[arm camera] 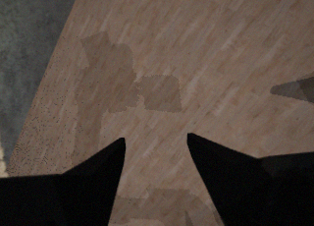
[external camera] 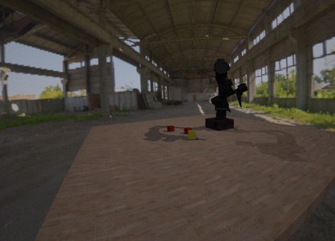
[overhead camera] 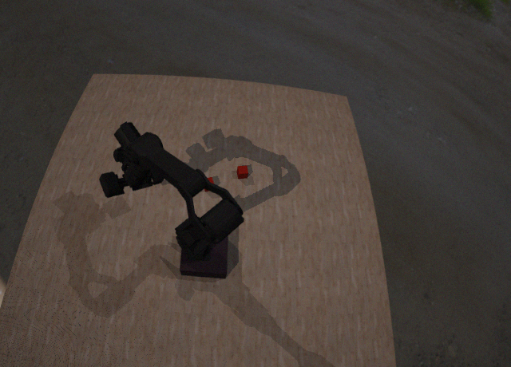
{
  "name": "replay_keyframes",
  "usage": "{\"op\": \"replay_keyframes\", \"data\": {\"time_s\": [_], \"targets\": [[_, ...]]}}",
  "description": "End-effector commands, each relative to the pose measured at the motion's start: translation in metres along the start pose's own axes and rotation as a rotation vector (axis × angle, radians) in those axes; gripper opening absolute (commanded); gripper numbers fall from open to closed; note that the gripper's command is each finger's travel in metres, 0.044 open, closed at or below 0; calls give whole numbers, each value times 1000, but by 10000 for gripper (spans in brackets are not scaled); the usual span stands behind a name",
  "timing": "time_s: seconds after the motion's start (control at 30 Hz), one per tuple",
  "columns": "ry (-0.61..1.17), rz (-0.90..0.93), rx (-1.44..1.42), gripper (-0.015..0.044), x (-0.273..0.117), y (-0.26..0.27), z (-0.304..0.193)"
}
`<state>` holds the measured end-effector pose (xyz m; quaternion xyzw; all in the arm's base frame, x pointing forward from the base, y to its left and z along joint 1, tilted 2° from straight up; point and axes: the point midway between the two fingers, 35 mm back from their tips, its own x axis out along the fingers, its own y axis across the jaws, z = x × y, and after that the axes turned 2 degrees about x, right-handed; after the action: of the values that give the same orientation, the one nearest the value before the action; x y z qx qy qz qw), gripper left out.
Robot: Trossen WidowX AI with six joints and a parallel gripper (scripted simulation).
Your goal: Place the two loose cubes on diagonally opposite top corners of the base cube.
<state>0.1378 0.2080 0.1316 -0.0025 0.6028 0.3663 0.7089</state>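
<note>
Two red cubes lie apart on the table. One red cube (overhead camera: 242, 171) (external camera: 170, 128) is in full view. The other red cube (overhead camera: 211, 181) (external camera: 186, 130) is partly hidden by the arm in the top view and by the yellow cube in the exterior view. The yellow cube (external camera: 191, 134), which looks larger and seems to be the base, stands with nothing on top; the arm hides it in the top view. My gripper (arm camera: 156, 140) is open and empty, with its fingers apart. It hangs high above the table, away from all the cubes.
The wooden table (overhead camera: 288, 272) (external camera: 162, 192) (arm camera: 235, 39) carries the arm's dark base block (overhead camera: 204, 268) (external camera: 212, 123). Shadows of the arm fall across the table around the red cubes and at its left side in the top view. A table edge shows at the left in the wrist view.
</note>
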Motion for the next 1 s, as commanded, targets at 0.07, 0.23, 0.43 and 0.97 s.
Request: {"op": "replay_keyframes", "data": {"time_s": [0.07, 0.23, 0.43, 0.97], "targets": [[-37, -119, 322, 265, -12, -45, 20], [-70, -210, 599, 265, -25, -85, 29], [-114, -310, 932, 265, -43, -134, 30], [-242, -537, 1778, 265, -100, -245, -12]]}}
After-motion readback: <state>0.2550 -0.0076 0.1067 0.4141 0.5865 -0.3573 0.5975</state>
